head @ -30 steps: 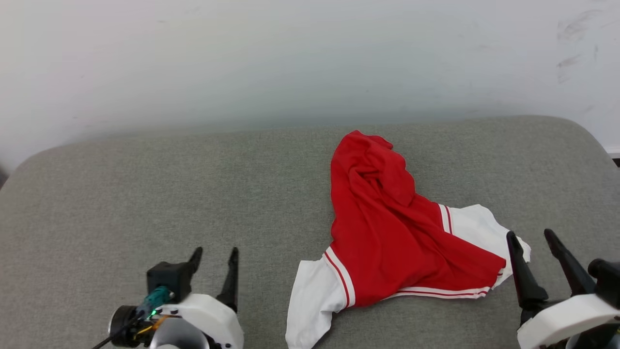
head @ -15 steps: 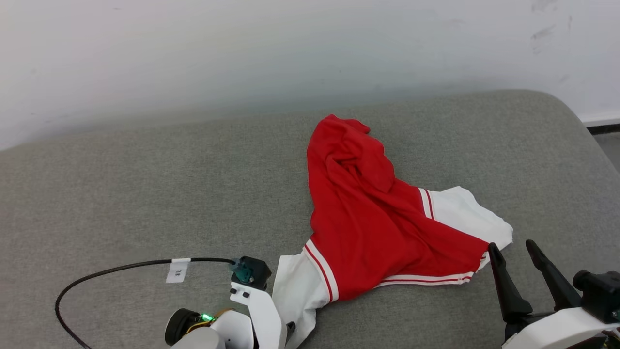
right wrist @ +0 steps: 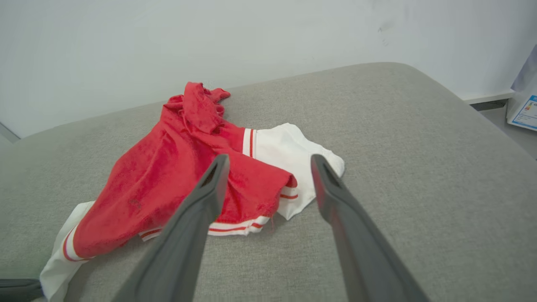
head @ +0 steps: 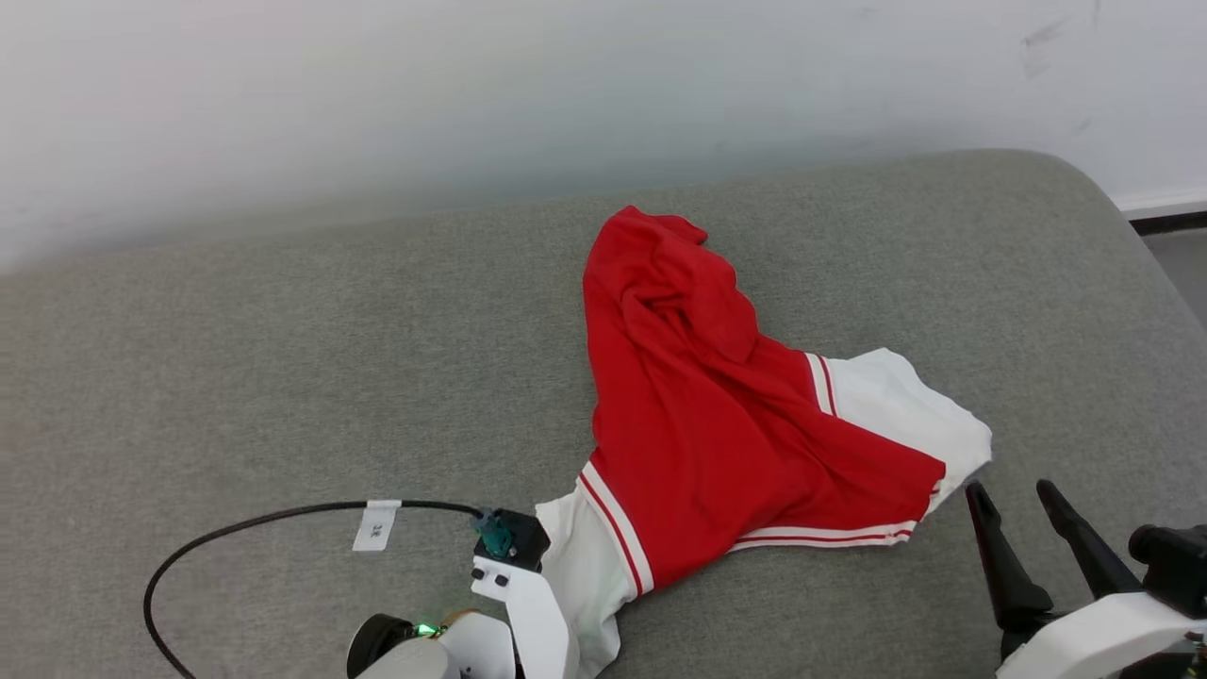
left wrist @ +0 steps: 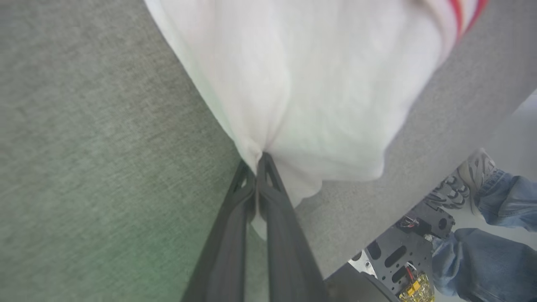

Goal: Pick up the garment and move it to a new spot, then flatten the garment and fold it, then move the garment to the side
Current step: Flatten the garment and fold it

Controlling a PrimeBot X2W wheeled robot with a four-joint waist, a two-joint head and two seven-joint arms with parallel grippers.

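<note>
Grey cushion (head: 236, 377) stretches wide left of the red shirt (head: 717, 443). The left gripper (left wrist: 256, 161) pinches its sleeve edge; the right gripper (head: 1011, 489) gapes empty beside the other sleeve.

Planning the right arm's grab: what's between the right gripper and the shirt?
Nothing but a short strip of bare grey cushion, seen in the head view, between the right gripper and the white sleeve of the shirt.
</note>
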